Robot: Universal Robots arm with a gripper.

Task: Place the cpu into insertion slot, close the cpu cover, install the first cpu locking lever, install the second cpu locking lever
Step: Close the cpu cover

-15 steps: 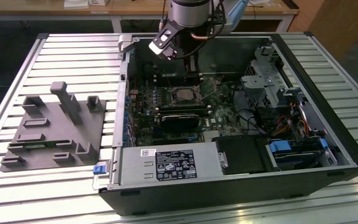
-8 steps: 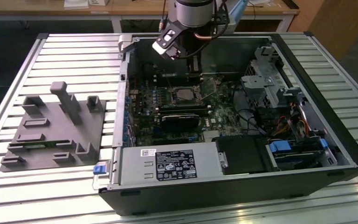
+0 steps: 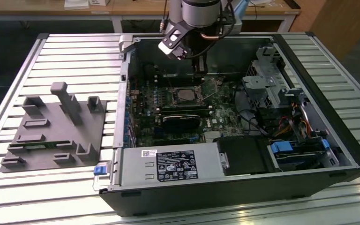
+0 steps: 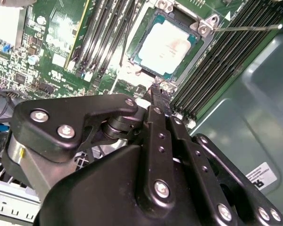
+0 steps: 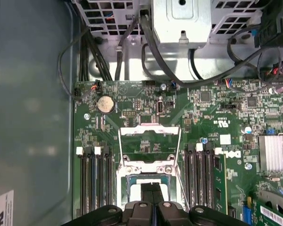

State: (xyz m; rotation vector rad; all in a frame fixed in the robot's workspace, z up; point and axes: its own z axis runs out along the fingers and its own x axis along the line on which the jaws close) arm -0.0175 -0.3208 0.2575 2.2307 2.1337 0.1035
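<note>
Your gripper [image 4: 159, 92] is clenched on nothing, with the cpu [image 4: 166, 47] seated in the insertion slot [image 4: 201, 28] just beyond its tips, so a low sweep toward the opened cpu cover [image 5: 148, 141] could scrape the chip.

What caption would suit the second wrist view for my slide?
End effector at the edge of the slot, with the cpu seated inside on the green board.
</note>
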